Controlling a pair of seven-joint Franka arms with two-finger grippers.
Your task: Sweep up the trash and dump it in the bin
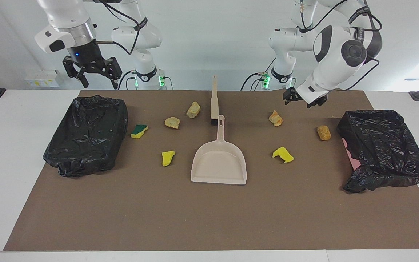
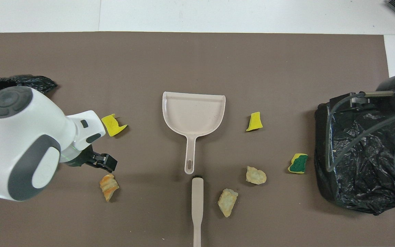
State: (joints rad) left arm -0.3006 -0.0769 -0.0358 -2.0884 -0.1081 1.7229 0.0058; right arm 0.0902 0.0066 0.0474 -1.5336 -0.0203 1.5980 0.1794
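Several pieces of trash lie scattered on the brown mat: a green-faced sponge (image 1: pixel 139 131), two yellow pieces (image 1: pixel 168 158) (image 1: pixel 283 154), tan chunks (image 1: pixel 172 122) (image 1: pixel 193 109), an orange chunk (image 1: pixel 275 118) and a tan-orange roll (image 1: pixel 323 133). The beige dustpan (image 1: pixel 219 160) lies mid-mat, its handle toward the robots, with the beige brush (image 1: pixel 214 98) just past the handle's end. My left gripper (image 1: pixel 302 101) hangs open and empty over the mat beside the orange chunk (image 2: pixel 108 186). My right gripper (image 1: pixel 99 83) is open, high over the bin (image 1: pixel 86 134) at its end.
A second bin lined with a black bag (image 1: pixel 384 149) stands at the left arm's end of the table. In the overhead view the left arm hides the tan-orange roll. White table (image 1: pixel 9 145) borders the mat.
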